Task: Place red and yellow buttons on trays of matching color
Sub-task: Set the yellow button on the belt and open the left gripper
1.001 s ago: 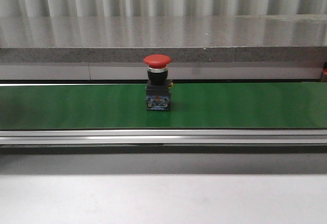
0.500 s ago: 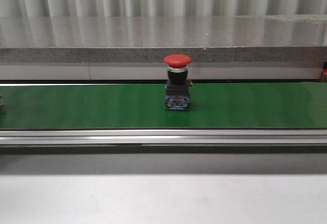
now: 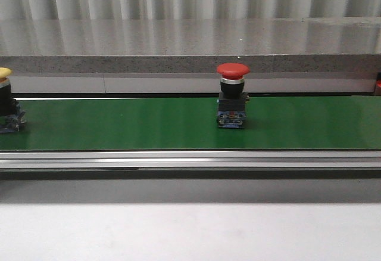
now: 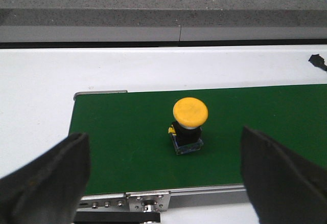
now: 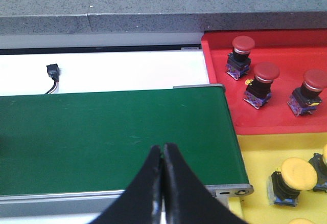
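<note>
A red button stands upright on the green conveyor belt, a little right of centre in the front view, its mushroom cap on top and its blue-edged base flat on the belt. At the belt's far left edge a yellow button is only partly in frame there; the left wrist view shows it whole, upright near the belt's end (the metal end plate lies just beside it). The left gripper hangs above that end with its fingers spread wide apart, the yellow button between and beyond them, touching neither.

The right gripper hovers over the belt's other end with its 2 fingertips pressed together and nothing between them. Beside that end sit 2 trays: a red tray holding 3 red-capped buttons, and a yellow tray with at least 2 yellow-capped buttons, others possibly cut off at the frame edge. A small black connector with wires lies on the white table behind the belt.
</note>
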`<state>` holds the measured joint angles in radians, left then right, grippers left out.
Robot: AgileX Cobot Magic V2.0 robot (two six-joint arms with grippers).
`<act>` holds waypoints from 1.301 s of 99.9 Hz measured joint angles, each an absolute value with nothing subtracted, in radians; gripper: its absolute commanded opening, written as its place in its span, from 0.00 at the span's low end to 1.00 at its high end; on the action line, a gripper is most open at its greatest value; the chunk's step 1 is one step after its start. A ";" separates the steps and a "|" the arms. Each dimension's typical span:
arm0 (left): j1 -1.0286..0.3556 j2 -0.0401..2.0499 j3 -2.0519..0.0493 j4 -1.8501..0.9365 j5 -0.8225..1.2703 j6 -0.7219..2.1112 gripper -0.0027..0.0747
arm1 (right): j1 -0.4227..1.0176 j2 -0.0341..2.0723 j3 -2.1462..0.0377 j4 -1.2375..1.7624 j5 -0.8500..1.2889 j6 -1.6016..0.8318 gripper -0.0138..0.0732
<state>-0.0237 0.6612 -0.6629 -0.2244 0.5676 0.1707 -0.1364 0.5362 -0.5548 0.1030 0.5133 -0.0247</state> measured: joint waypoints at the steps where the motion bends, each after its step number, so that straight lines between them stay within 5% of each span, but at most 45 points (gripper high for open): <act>1: -0.024 0.657 -0.658 -0.226 0.568 0.171 0.58 | -0.136 0.536 -0.555 0.103 0.513 -0.025 0.08; 30: -0.024 0.641 -0.630 -0.231 0.556 0.171 0.01 | -0.136 0.536 -0.555 0.103 0.513 -0.025 0.08; 50: -0.024 0.641 -0.630 -0.231 0.554 0.171 0.01 | -0.136 0.536 -0.555 0.103 0.515 -0.025 0.17; 58: -0.024 0.641 -0.630 -0.231 0.553 0.171 0.01 | -0.136 0.536 -0.555 0.103 0.530 -0.025 0.33; 69: -0.024 0.641 -0.630 -0.231 0.552 0.171 0.01 | -0.136 0.536 -0.555 0.103 0.557 -0.025 0.68; 81: -0.024 0.641 -0.630 -0.231 0.552 0.171 0.01 | -0.136 0.536 -0.555 0.103 0.582 -0.025 0.92; 130: -0.024 0.641 -0.630 -0.231 0.550 0.171 0.01 | -0.064 0.657 -0.659 0.105 0.696 -0.099 0.91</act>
